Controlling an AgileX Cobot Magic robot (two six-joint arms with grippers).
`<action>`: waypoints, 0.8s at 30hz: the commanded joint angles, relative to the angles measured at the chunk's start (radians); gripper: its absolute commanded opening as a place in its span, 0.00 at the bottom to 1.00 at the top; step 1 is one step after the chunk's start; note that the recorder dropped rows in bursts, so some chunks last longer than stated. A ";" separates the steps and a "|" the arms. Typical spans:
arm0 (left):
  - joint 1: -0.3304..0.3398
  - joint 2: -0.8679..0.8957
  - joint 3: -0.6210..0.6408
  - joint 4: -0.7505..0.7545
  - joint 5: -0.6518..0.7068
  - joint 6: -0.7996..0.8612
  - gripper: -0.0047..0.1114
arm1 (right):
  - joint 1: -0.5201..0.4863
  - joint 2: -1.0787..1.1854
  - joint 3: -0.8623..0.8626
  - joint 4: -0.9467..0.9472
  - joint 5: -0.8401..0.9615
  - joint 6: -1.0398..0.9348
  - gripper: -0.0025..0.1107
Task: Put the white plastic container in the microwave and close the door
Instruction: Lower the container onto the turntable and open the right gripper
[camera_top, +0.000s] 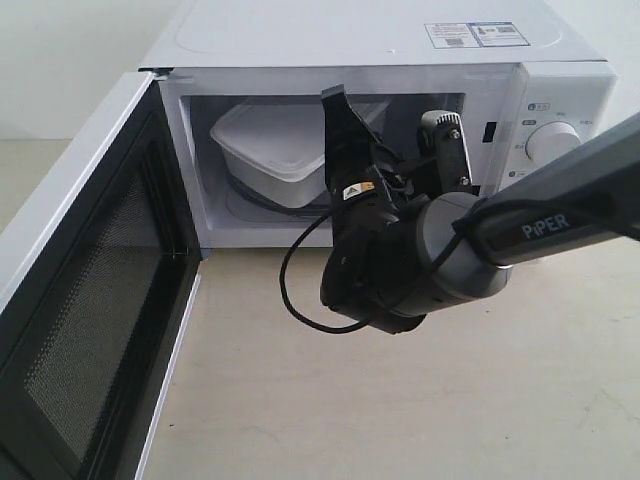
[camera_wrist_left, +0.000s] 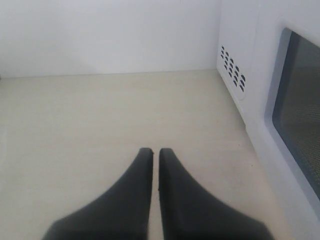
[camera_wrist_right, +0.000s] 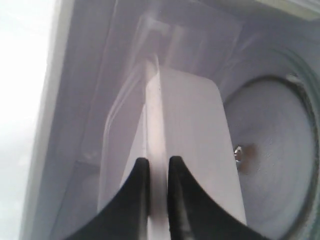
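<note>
Right claw (camera_wrist_right: 156, 161) grips white plastic container (camera_wrist_right: 192, 135); round-cornered, lidded

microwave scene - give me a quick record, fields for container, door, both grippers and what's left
container: white plastic container inside the microwave
door: door swung wide open
right gripper: right gripper in the cavity, shut on the container's edge
left gripper: left gripper shut, empty, over the table beside the microwave
left to do: release, withdraw, close door
</note>
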 joint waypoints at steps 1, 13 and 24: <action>-0.008 -0.003 0.003 -0.007 -0.004 -0.009 0.08 | -0.009 0.014 -0.011 -0.013 -0.011 -0.010 0.02; -0.008 -0.003 0.003 -0.007 -0.004 -0.009 0.08 | -0.021 0.051 -0.041 -0.012 0.002 -0.018 0.02; -0.008 -0.003 0.003 -0.007 -0.004 -0.009 0.08 | -0.061 0.051 -0.049 -0.025 0.033 -0.038 0.02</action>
